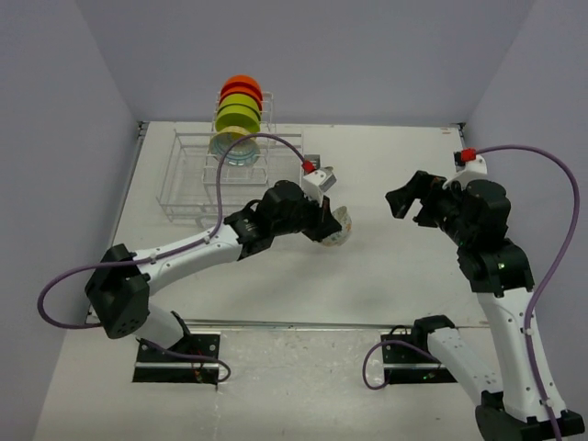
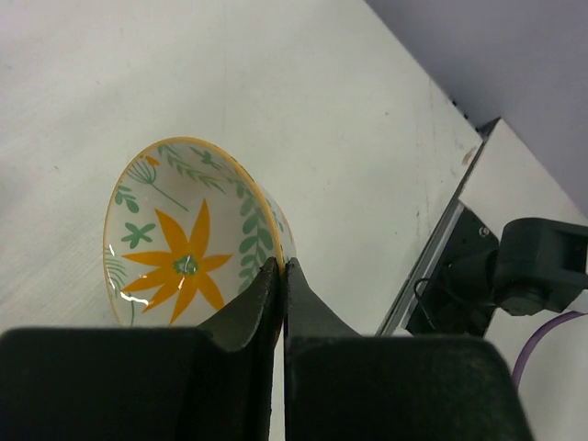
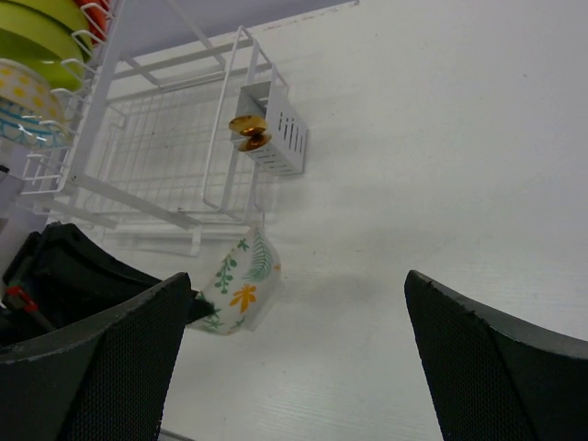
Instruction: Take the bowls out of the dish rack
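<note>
My left gripper [image 1: 327, 229] is shut on the rim of a pale bowl with a yellow-orange flower inside [image 2: 179, 248]. It holds the bowl tilted on its side, well above the table and right of the dish rack [image 1: 220, 175]. The bowl also shows in the right wrist view [image 3: 241, 287]. Orange bowls [image 1: 242, 87], lime-green bowls [image 1: 237, 112] and a pale bowl [image 1: 235, 147] stand on edge in the rack's upright tier. My right gripper [image 1: 410, 196] is open and empty, to the right of the held bowl and apart from it.
The rack's grey cutlery basket [image 3: 278, 130] has a small orange-brown object [image 3: 248, 131] at its side. The rack's lower level [image 3: 156, 152] holds nothing I can see. Walls close in at the back and both sides. The arm bases sit at the near table edge.
</note>
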You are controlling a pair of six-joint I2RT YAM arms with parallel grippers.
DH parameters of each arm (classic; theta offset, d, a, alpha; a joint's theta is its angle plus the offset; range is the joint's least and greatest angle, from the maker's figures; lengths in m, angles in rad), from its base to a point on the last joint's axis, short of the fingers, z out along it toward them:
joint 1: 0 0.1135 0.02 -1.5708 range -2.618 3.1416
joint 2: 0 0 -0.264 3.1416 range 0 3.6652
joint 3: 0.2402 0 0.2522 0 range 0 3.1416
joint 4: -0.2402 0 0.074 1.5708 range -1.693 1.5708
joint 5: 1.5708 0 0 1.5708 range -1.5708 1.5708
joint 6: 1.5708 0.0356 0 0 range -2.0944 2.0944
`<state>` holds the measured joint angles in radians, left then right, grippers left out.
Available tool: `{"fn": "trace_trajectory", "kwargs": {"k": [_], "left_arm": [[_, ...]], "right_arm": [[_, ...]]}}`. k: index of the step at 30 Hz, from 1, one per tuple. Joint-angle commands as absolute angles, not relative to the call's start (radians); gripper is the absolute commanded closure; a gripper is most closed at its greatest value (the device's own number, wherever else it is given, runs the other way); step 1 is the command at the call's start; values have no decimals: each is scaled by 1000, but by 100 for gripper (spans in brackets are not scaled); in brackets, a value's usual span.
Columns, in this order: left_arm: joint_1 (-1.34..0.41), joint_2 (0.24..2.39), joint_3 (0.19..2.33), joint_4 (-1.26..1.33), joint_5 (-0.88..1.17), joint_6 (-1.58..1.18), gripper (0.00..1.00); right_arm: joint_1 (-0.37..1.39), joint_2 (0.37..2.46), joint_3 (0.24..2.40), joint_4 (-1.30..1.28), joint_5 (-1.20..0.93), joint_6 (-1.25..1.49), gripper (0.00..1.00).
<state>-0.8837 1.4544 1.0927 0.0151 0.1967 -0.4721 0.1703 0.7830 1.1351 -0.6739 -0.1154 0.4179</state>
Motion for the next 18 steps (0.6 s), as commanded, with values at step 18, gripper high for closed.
{"fn": "trace_trajectory", "kwargs": {"k": [18], "left_arm": [[-1034, 1569, 1190, 169, 176, -28, 100]], "right_arm": [[172, 1052, 1075, -721, -221, 402, 7]]}}
